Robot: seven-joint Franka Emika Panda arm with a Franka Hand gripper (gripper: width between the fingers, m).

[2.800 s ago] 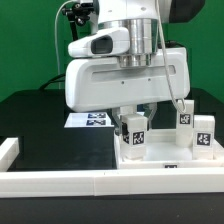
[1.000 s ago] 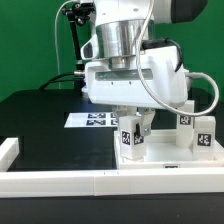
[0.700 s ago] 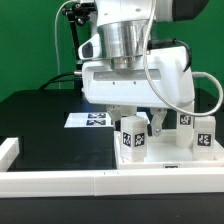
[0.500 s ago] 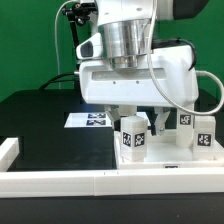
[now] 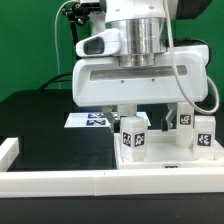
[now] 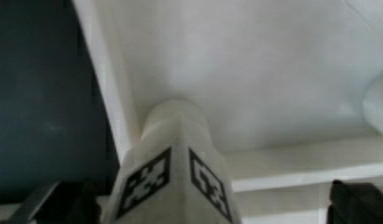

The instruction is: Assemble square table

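The white square tabletop slab [image 5: 165, 160] lies flat at the exterior view's right, and also shows in the wrist view [image 6: 259, 100]. A tagged white post [image 5: 133, 138] stands upright on its near left corner. My gripper [image 5: 138, 118] hangs straight above this post, jaws open, one finger on each side of its top. In the wrist view the post [image 6: 175, 170] stands between the dark fingers [image 6: 42, 205], closer to one of them, with a clear gap to the other. Two more tagged posts [image 5: 185, 120] [image 5: 205, 135] stand at the slab's right.
The marker board [image 5: 90, 120] lies on the black table behind and to the left of the slab. A long white rail [image 5: 60, 180] edges the table's front, with a short white block [image 5: 8, 150] at its left end.
The hand has turned about its vertical axis and now faces the exterior view squarely, shifted slightly right. The post between the fingers stays upright in the same place.
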